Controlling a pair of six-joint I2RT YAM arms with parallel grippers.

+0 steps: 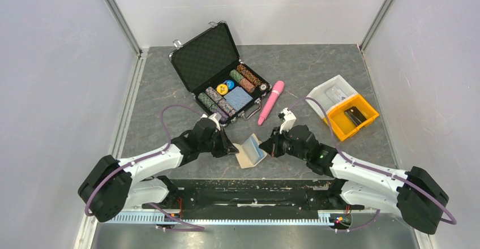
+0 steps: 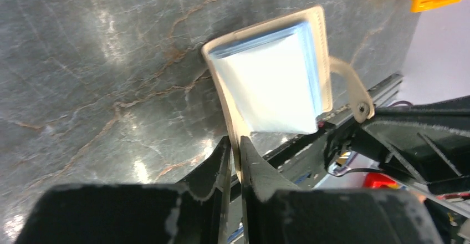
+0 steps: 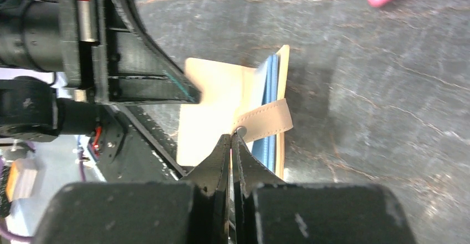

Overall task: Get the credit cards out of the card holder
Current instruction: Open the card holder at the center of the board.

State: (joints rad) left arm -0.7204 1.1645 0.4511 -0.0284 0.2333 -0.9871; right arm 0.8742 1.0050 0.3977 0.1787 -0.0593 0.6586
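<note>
Holding, left: the left gripper (image 2: 235, 144) is clenched on the thin tan wall of the card holder (image 2: 320, 39), at the holder's 9 o'clock in the top view.
Holding, right: the right gripper (image 3: 231, 138) is pinched tight on the holder's tab (image 3: 267, 119), close to the small hole in it, at the holder's 3 o'clock.
Card holder: it sits between the two grippers at 6 o'clock on the table (image 1: 170, 90), near the front edge. It is tipped up with its mouth spread open. I cannot tell whether it touches the table.
Credit cards (image 2: 271, 89): a stack inside the holder, with light blue edges showing. The top face is washed pale by glare.
Black case (image 1: 206, 56): open at the holder's 12 o'clock, with poker chips (image 1: 218, 101) in its lower half.
Pink stick (image 1: 271, 102): lies just beside the case at its 3 o'clock.
Bins: the yellow bin (image 1: 368, 113) and the white bin (image 1: 322, 93) sit side by side, touching, at the holder's 2 o'clock and well apart from it.
</note>
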